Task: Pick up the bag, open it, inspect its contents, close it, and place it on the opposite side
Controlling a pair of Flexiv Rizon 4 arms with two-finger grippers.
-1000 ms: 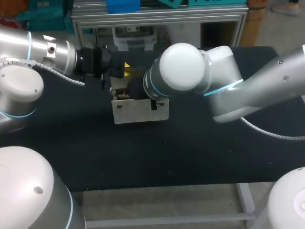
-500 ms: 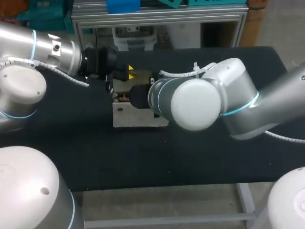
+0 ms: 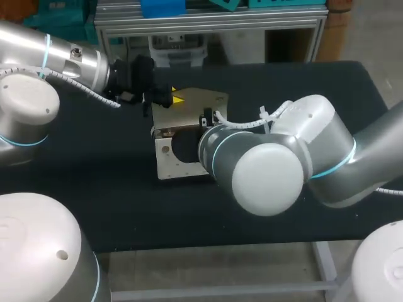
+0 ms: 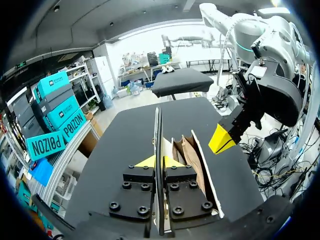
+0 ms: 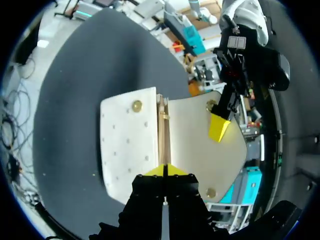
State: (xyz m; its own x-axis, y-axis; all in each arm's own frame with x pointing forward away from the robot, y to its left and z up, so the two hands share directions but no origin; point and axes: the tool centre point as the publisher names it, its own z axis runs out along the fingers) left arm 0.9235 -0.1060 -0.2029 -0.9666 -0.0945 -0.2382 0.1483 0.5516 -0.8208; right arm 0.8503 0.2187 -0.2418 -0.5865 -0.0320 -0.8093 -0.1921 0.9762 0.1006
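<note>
Cream bag (image 3: pixel 167 163) at mid-table (image 3: pixel 94 189), slightly left, flap (image 3: pixel 201 104) swung open to far side; left gripper (image 4: pixel 159 162) pinches flap edge, right gripper (image 5: pixel 165 170) shut and empty just off bag rim: pickup & opening look done, inspection likely under way, closing + move across remain.

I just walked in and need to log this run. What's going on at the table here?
Both arms are working on a cream bag at the black table. The left gripper is clamped on the edge of the bag's flap, holding it lifted open. The right gripper is shut and empty just off the mouth. The brown inner pockets are exposed, and the bag has not yet been closed.
</note>
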